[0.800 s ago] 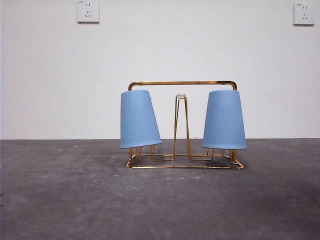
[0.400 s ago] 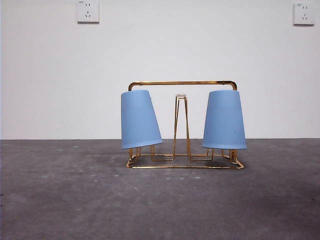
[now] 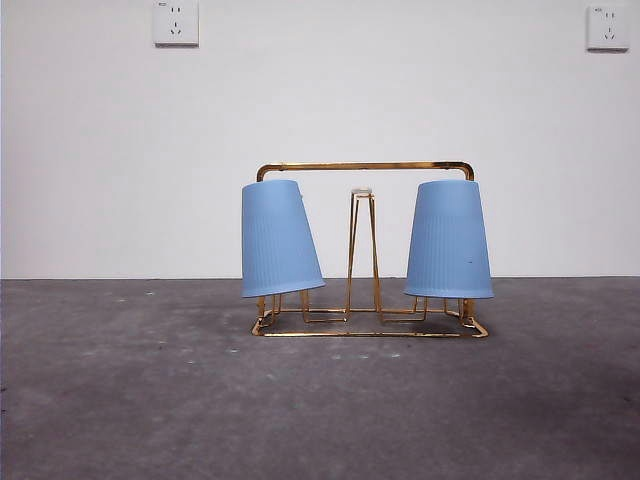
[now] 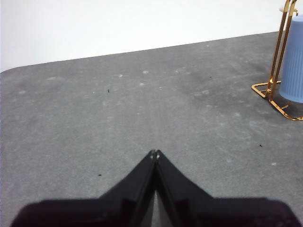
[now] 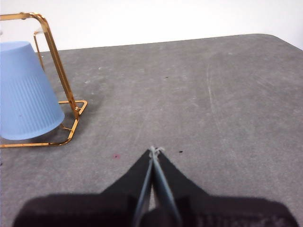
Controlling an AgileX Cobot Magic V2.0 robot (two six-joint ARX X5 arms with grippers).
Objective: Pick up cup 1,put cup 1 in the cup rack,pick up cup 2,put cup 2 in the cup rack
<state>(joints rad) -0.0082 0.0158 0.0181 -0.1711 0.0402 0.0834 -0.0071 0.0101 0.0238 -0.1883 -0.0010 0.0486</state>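
Gold wire forms the cup rack [image 3: 365, 250], which stands on the grey bench [image 3: 150, 400] in the middle of the front view, its arched bar across the top and its rectangular base flat on the surface. Both blue ribbed cups hang on it upside down, mouths downward. Cup 1 [image 3: 449, 240], on the right in that view, carries a tiny dark speck on its side and sits nearly upright over its prong. Cup 2 [image 3: 279, 240], on the left, has a clean side and leans, its closed end tipped away from the rack's middle. Between them rises a bare hairpin prong [image 3: 362, 250] with a white tip (nothing sits on it).

Neither arm shows in the front view, and no arm stands between the camera and the rack. The left tool [image 4: 154, 152] hovers over bare bench well apart from the rack, its jaws pressed together and empty. The right tool [image 5: 154, 150] likewise has its jaws closed on nothing, away from the rack. Two white wall sockets [image 3: 176, 22] sit high on the pale wall behind.
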